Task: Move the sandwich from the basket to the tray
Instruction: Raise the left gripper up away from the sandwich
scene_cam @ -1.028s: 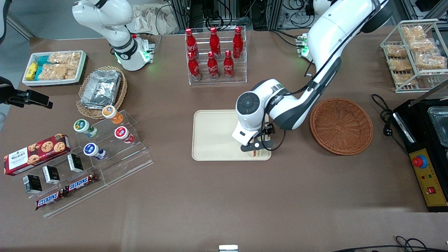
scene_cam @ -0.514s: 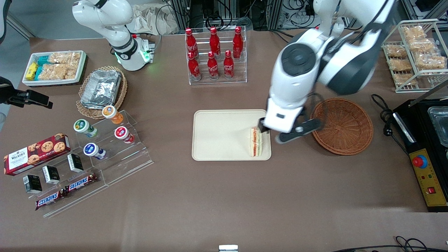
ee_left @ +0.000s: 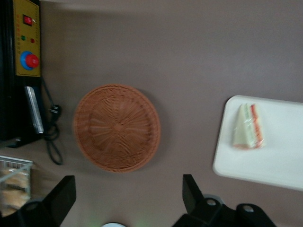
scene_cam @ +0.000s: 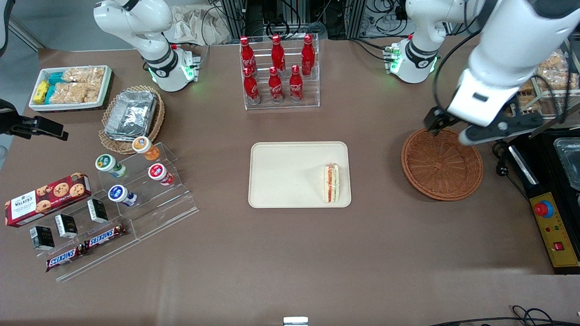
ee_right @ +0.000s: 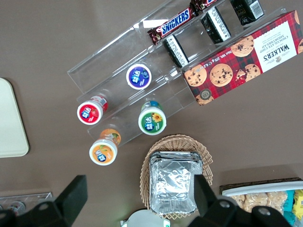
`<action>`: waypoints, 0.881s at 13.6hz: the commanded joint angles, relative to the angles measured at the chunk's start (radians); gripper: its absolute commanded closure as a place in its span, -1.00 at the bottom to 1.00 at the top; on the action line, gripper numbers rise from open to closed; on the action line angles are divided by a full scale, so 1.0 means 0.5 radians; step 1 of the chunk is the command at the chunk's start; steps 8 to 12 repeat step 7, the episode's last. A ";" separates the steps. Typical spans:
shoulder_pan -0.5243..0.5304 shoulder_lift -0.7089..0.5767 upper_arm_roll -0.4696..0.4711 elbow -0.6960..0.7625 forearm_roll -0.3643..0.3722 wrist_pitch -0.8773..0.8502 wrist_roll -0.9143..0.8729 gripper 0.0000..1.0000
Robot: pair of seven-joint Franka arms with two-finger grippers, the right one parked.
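Brown matting covers the table (scene_cam: 281,253), which is crowded at both ends. At the middle the tray (scene_cam: 290,174) lies flat, and the sandwich (scene_cam: 331,183) is seen on it, standing on edge close to the rim at the tray's 4 o'clock corner. The basket (scene_cam: 442,163) sits at about 3 o'clock from the tray, apart from it, with nothing seen inside it. The gripper (scene_cam: 453,129) is held in the air above the basket's 12 o'clock rim, its two fingers (ee_left: 64,196) spread wide with nothing between them.

At 12 o'clock from the tray a clear rack of red bottles (scene_cam: 276,72) is placed. Toward the parked arm's end, a lighter basket of foil containers (scene_cam: 131,115), a white box of snacks (scene_cam: 70,86), round tubs (scene_cam: 133,170) on clear steps, a cookie box (scene_cam: 45,197) and chocolate bars (scene_cam: 86,246) are set out. Beside the basket a black unit with a red button (scene_cam: 543,209) is cut off by the frame edge. A wire rack of snack bags (scene_cam: 550,72) is partly covered by the working arm.
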 commanded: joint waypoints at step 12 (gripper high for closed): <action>0.042 -0.221 0.375 -0.171 -0.190 0.032 0.942 -1.00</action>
